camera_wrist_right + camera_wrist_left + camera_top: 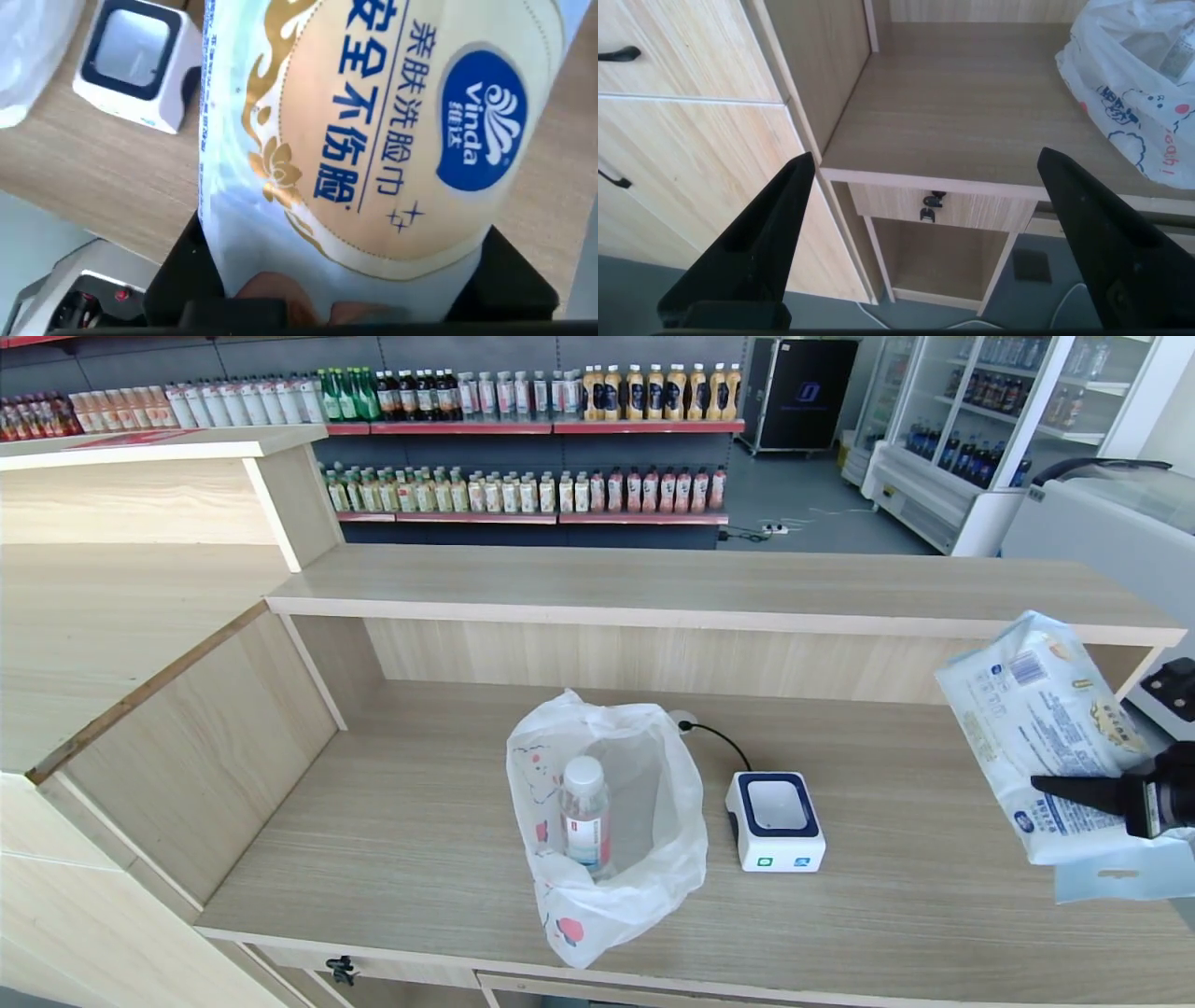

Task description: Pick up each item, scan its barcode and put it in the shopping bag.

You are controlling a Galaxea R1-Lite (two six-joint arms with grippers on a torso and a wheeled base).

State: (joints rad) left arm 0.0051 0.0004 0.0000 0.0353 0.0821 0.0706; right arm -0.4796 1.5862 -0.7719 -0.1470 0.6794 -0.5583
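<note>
A white shopping bag (607, 821) stands open in the middle of the counter with a clear bottle (586, 814) upright inside it. Just right of the bag sits the white barcode scanner (775, 819), its window facing up. At the far right, above the counter, my right gripper (1074, 791) is shut on a pale blue soft pack of tissues (1046, 728), barcode side toward the head view. In the right wrist view the pack (374, 140) hangs beside the scanner (135, 65). My left gripper (920, 252) is open, raised off the counter's front left corner, with the bag (1139, 75) beyond it.
The wooden counter (392, 840) has a raised back ledge and a side wall on the left. A cable (714, 737) runs from the scanner to the back. A drawer with a key (926, 207) sits under the counter front. Drink shelves stand behind.
</note>
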